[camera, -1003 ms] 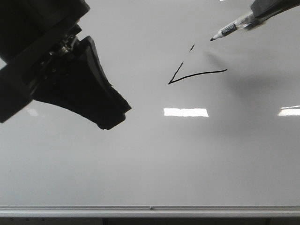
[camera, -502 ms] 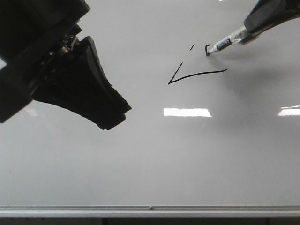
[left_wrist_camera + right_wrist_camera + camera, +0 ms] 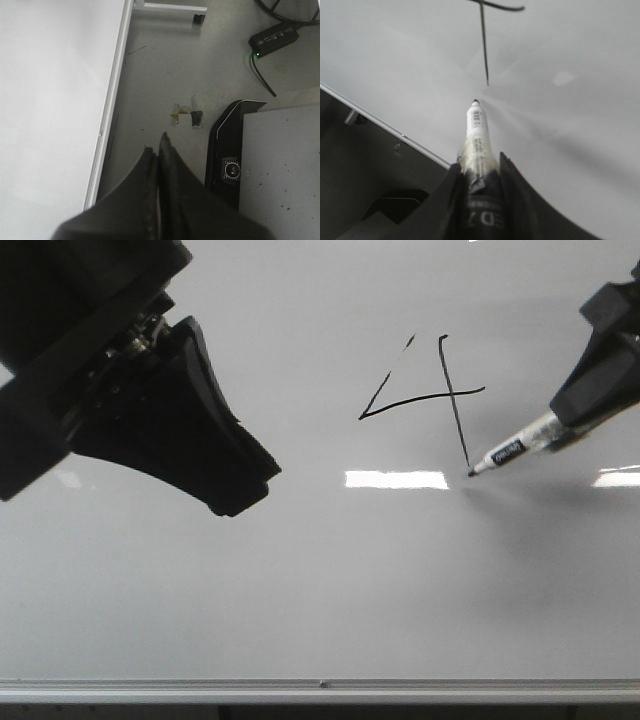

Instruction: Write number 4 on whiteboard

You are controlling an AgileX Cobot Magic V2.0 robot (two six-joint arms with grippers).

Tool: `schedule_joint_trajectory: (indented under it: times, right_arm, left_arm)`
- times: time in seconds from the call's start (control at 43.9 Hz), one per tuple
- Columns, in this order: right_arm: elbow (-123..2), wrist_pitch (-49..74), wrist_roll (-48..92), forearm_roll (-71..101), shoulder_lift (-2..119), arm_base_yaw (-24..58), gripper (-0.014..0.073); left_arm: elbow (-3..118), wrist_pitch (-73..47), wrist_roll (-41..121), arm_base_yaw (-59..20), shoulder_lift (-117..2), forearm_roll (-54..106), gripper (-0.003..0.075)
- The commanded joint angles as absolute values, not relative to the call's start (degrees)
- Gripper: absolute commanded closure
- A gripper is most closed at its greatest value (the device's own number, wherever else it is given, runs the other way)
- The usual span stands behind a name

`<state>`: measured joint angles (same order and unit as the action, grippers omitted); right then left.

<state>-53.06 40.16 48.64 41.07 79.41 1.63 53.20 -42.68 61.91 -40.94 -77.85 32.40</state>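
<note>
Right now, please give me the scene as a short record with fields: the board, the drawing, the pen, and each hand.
board: whiteboard, glossy, metal rail along its near edge
drawing: number 4, slanted stroke, crossbar and long vertical stroke all drawn
pen: marker, tip at the lower end of the vertical stroke
right hand: shut on the marker
left hand: shut, empty, off the board's edge

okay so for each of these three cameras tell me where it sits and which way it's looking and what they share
Front: faces forward over the whiteboard at the 4; left gripper near, right gripper holding the marker.
Left wrist: on the left arm, off the board's edge, facing the floor; shut left gripper shows.
Right wrist: on the right arm, looks along the marker at the 4's stem.
Shared: front and right wrist both show marker, 4 and board.
</note>
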Motion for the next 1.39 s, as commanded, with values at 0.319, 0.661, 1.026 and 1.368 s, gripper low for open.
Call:
schedule_joint_trajectory:
  times: [0.319,0.661,1.026,1.368]
  right_arm:
    - [-58.61,51.02,53.31,39.38,71.63,20.84,0.0655]
    - [-58.75,46.38,53.36,41.30,71.51,32.90,0.0655]
    - [-60.86,47.84,53.36,43.18,70.41,33.18,0.0655]
    - [-60.86,49.40,53.36,43.16,70.41,33.18,0.0524]
  left_arm:
    - [56.53,-34.40,61.33,-41.40,-74.15,35.46,0.0134]
    - [56.91,-38.46,61.33,-41.40,-74.15,35.46,0.0167]
    - [56.91,-40.84,61.33,-41.40,-74.29,35.26,0.0479]
    - [56.91,-40.99,61.33,-41.40,-74.29,35.26,0.0741]
